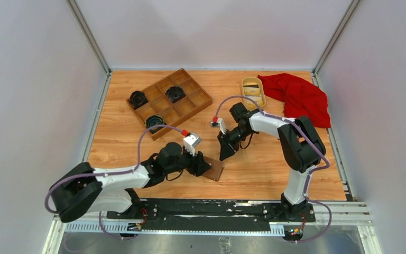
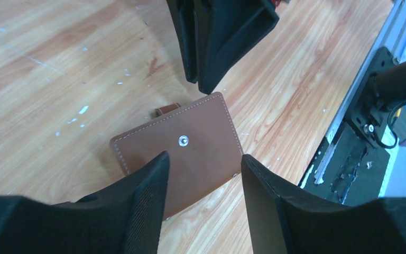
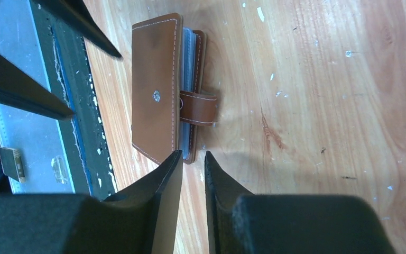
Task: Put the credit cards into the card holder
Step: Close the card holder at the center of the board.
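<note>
Wooden table (image 1: 254, 174) supports the workspace. Left gripper (image 2: 203, 159): jaws parted, empty, poised over the wallet (image 2: 201, 124). Right gripper (image 3: 193, 154): jaws narrowly parted, empty, just beside the wallet's end. Wallet lies flat and folded, strap unfastened, between both grippers near the table's front edge.

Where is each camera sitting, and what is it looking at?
Top: high behind the arms, looking down at the wooden table; both arms show.
Left wrist: looks down past the left gripper at the flat brown leather card holder; the right gripper peeks in.
Right wrist: looks past its own fingers at that holder.
Both wrist views share the holder.
</note>
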Controlling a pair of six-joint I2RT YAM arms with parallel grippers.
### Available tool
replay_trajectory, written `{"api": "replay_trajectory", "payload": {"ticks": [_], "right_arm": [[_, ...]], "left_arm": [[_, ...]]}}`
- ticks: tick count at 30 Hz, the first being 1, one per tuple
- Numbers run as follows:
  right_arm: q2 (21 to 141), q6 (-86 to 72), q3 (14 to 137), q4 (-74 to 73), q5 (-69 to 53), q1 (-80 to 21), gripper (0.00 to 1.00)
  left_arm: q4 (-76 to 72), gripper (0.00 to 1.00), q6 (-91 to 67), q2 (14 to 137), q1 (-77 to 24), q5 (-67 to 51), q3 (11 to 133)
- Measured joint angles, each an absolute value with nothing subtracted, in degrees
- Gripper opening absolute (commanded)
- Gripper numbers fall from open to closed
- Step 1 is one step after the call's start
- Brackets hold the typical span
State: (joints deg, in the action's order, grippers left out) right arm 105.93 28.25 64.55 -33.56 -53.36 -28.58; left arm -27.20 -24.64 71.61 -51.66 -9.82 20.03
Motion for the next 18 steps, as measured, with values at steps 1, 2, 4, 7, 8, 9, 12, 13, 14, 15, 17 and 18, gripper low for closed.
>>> {"api": "replay_trajectory", "payload": {"ticks": [1, 2, 4, 7, 8, 9, 12, 13, 14, 15, 17, 18], "right_arm": [[105.9, 28.1, 64.6, -33.5, -53.1, -28.9, 0.24], [105.9, 27.8, 64.6, -33.4, -52.4, -29.1, 0.22], [105.9, 26.9, 64.6, -32.8, -50.4, -29.3, 0.18], [105.9, 25.1, 64.6, -31.4, -46.7, -29.6, 0.14], [105.9, 24.8, 64.6, -31.1, -45.9, -29.8, 0.13], [105.9, 24.6, 64.6, -30.9, -45.5, -30.0, 0.11], [105.9, 24.6, 64.6, -31.0, -45.3, -31.9, 0.08], [105.9, 24.8, 64.6, -31.0, -45.6, -32.8, 0.08], [105.8, 25.1, 64.6, -31.2, -46.2, -34.1, 0.08], [105.7, 25.4, 64.6, -31.3, -46.7, -35.3, 0.08], [105.0, 25.8, 64.5, -31.6, -48.0, -38.4, 0.08], [104.6, 25.9, 64.5, -31.7, -48.7, -39.7, 0.08]], "left_arm": [[-27.2, 0.69, -24.7, 69.2, -51.5, -9.1, 18.9], [-27.2, 0.74, -24.7, 66.8, -51.4, -8.2, 17.7], [-27.2, 0.85, -25.5, 62.5, -51.3, -6.3, 15.3], [-27.2, 0.86, -27.7, 57.5, -51.1, -3.0, 11.6], [-27.1, 0.86, -28.8, 56.4, -51.1, -1.9, 10.4], [-26.8, 0.86, -29.6, 56.1, -51.0, -1.3, 9.8], [-25.6, 0.85, -32.6, 56.5, -51.0, 0.0, 8.8], [-25.5, 0.84, -33.5, 56.8, -50.9, 0.2, 8.7], [-25.3, 0.82, -34.5, 57.3, -50.9, 0.5, 8.7], [-25.0, 0.8, -35.4, 57.9, -50.9, 0.8, 8.7], [-24.1, 0.74, -37.0, 58.6, -50.8, 1.9, 8.7], [-23.3, 0.73, -37.6, 58.7, -50.7, 2.5, 8.7]]}}
